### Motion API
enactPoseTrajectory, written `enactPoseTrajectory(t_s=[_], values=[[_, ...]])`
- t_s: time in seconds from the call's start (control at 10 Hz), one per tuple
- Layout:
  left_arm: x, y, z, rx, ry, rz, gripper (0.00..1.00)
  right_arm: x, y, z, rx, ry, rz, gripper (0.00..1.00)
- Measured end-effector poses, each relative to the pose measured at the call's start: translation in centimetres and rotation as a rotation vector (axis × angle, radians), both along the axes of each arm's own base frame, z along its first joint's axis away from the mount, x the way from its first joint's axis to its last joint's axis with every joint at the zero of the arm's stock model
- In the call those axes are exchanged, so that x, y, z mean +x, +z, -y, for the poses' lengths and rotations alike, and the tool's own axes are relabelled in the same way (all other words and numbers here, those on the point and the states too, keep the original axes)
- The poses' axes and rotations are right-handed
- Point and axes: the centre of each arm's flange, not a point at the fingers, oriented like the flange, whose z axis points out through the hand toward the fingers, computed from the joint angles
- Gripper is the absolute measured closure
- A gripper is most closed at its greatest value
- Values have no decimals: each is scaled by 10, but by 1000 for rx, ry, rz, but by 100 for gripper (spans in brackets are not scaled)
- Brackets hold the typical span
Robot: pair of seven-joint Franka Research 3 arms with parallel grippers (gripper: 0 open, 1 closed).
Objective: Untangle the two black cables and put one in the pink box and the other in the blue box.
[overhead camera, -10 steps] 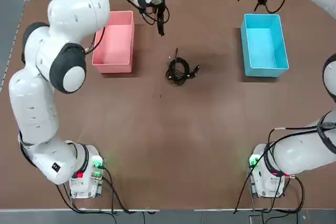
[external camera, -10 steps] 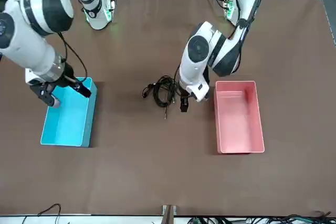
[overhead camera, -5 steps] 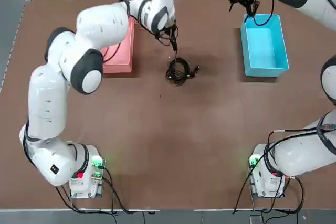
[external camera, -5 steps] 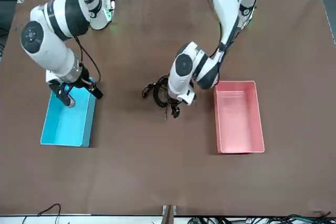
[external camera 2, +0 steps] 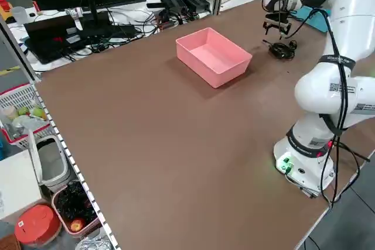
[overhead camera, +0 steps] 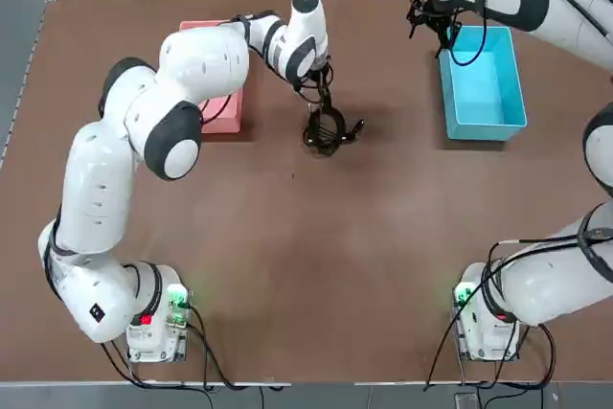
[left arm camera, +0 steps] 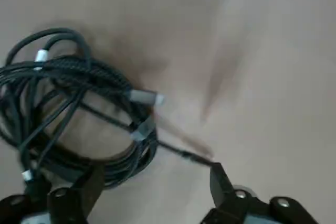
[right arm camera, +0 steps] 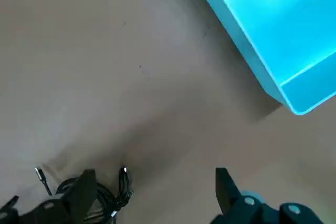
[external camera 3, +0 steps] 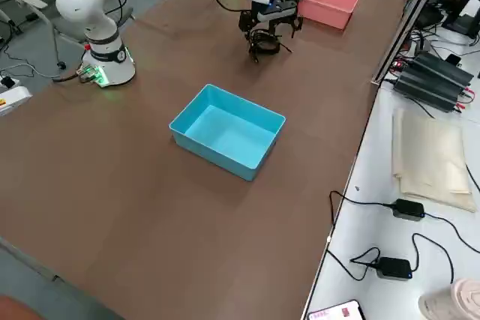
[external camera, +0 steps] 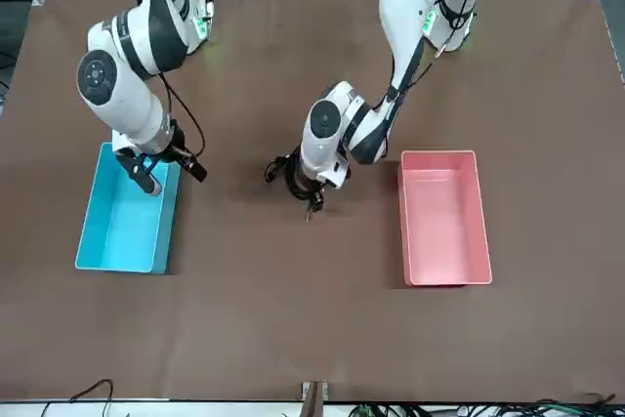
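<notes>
Since a second ago the left gripper [overhead camera: 325, 107] has dropped, fingers spread, onto the tangled thin black cables [overhead camera: 328, 129] at centre frame. Right gripper [overhead camera: 430, 18], released, hovers upper right beside the open cyan-blue plastic box [overhead camera: 484, 81]

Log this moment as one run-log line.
left gripper: open over tangled cables | right gripper: open near blue box | pink box: empty

- I can read no words, brand names or numbers in any view.
- The left arm [external camera 2: 328, 95] carries small dark printed patches that look like code labels, but they are too small for me to make out.
</notes>
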Motion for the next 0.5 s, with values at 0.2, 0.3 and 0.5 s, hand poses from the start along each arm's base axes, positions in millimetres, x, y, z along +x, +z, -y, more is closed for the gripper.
enactPoseTrajectory(t_s=[0.2, 0.3, 0.5], values=[[2, -14, -5, 14, 18, -13, 12, -4, -4, -9, 0, 9, 2, 0], [-3, -23, -2, 19, 25, -22, 14, -6, -5, -12, -1, 10, 2, 0], [-13, -35, 7, 22, 32, -25, 19, -9, -6, -20, -2, 12, 1, 0]])
